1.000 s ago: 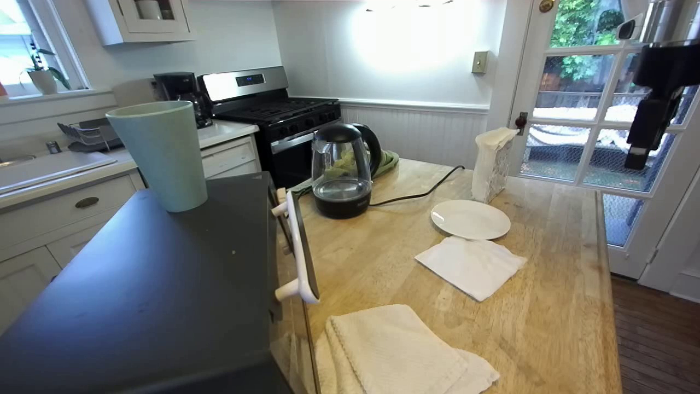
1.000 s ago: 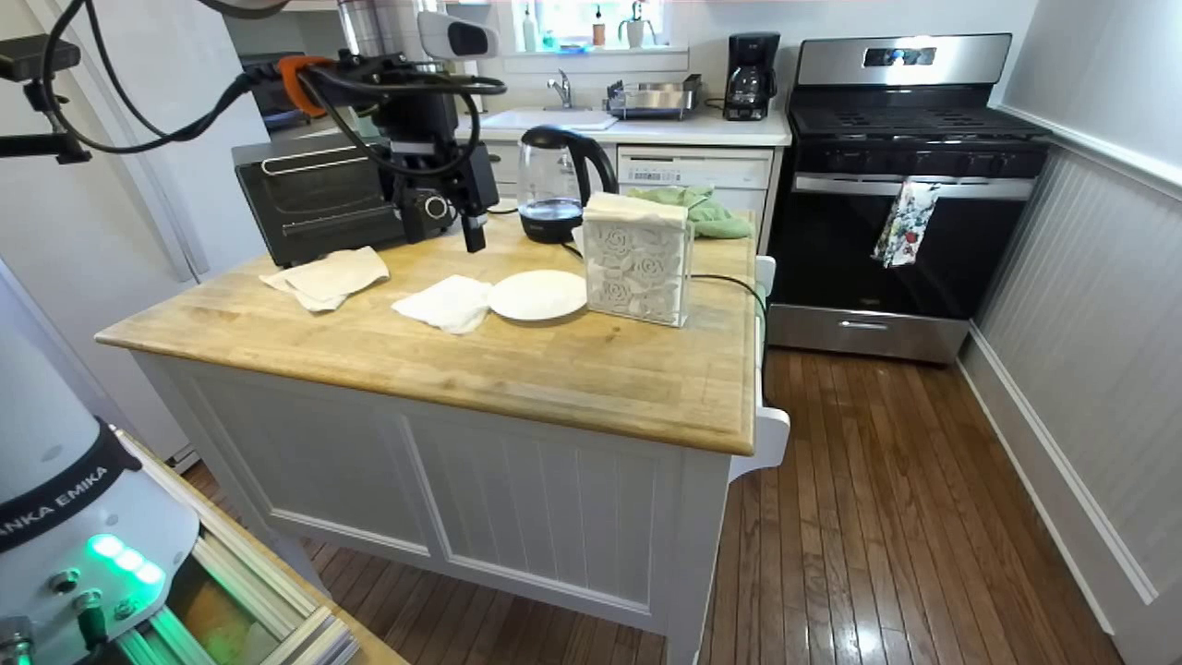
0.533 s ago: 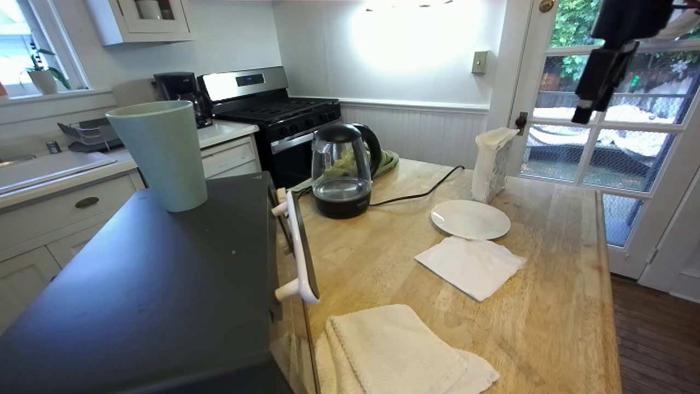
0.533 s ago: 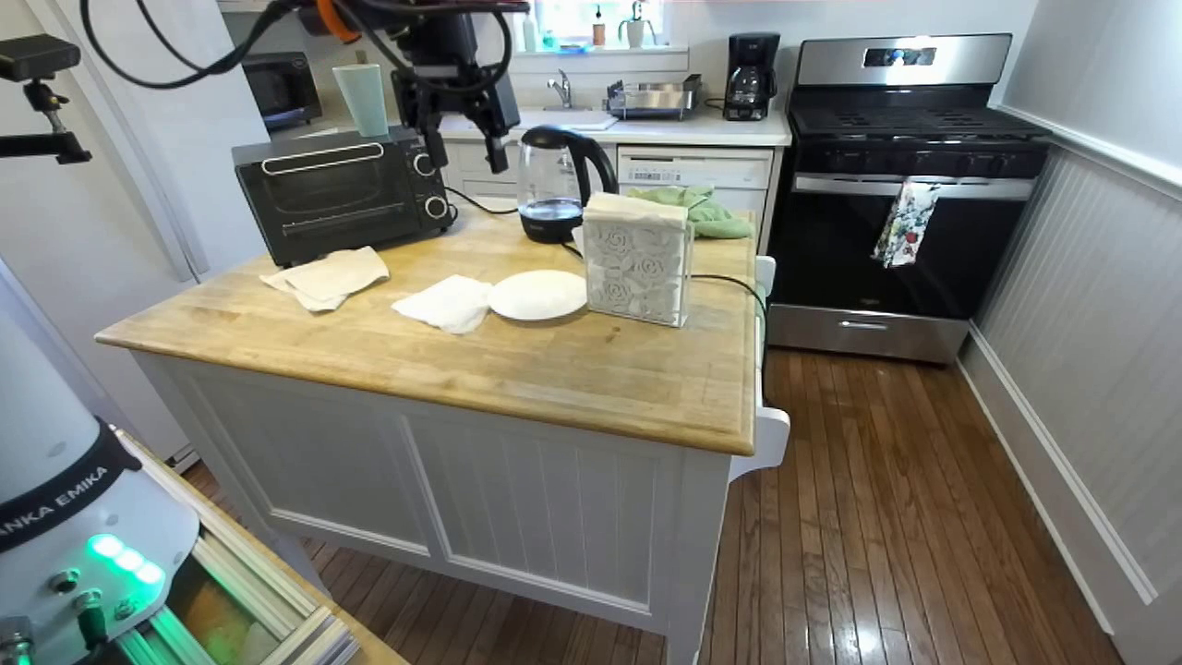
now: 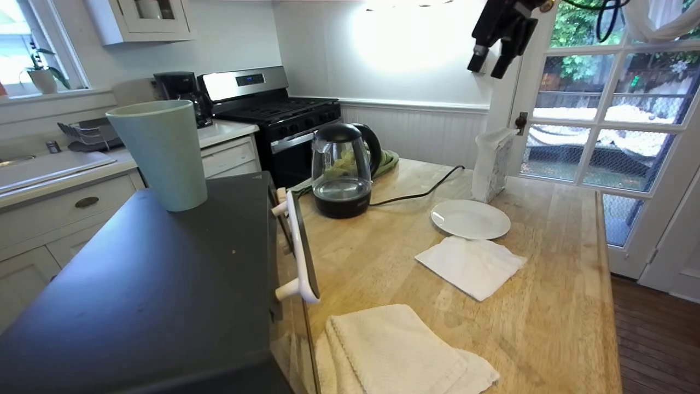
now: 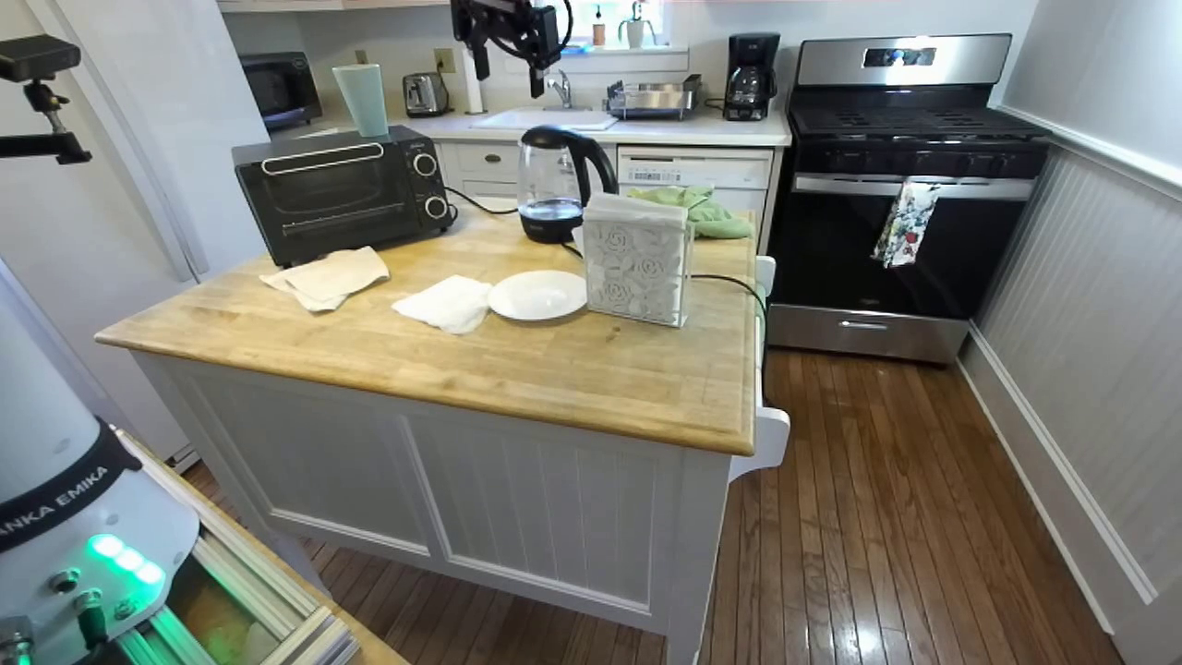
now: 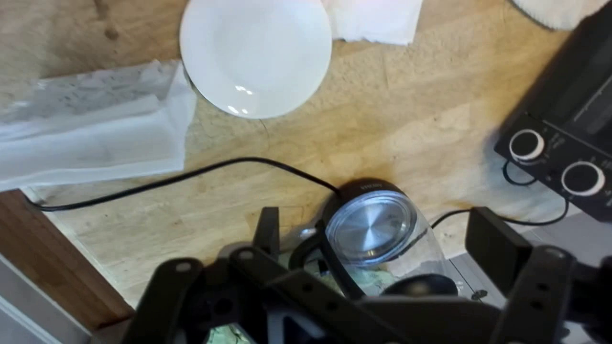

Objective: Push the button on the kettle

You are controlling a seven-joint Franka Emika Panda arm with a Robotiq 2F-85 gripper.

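The kettle shows in both exterior views, with clear glass [image 5: 340,169], a black base [image 6: 551,226], lid and handle. It stands upright on the wooden island top and holds some water. In the wrist view I look down on the kettle [image 7: 401,267] between my fingers. A small pale shiny tab [image 7: 307,232] shows near the foot of its handle; I cannot tell if it is the button. My gripper shows in both exterior views [image 5: 486,67] [image 6: 509,78], high above the island and apart from the kettle. In the wrist view the gripper [image 7: 375,231] is open and empty.
A black toaster oven [image 6: 323,203] bears a tall pale-green bin [image 5: 161,156]. A napkin holder [image 6: 637,263], white plate [image 6: 537,296], napkin [image 5: 473,267] and folded cloth [image 5: 399,350] lie on the island [image 6: 443,369]. A black cord [image 7: 239,162] runs from the kettle. A green cloth [image 6: 711,214] lies behind.
My gripper has risen. It has moved left in an exterior view and somewhat right in an exterior view, away from in front of the toaster oven. The kettle and other objects have not moved.
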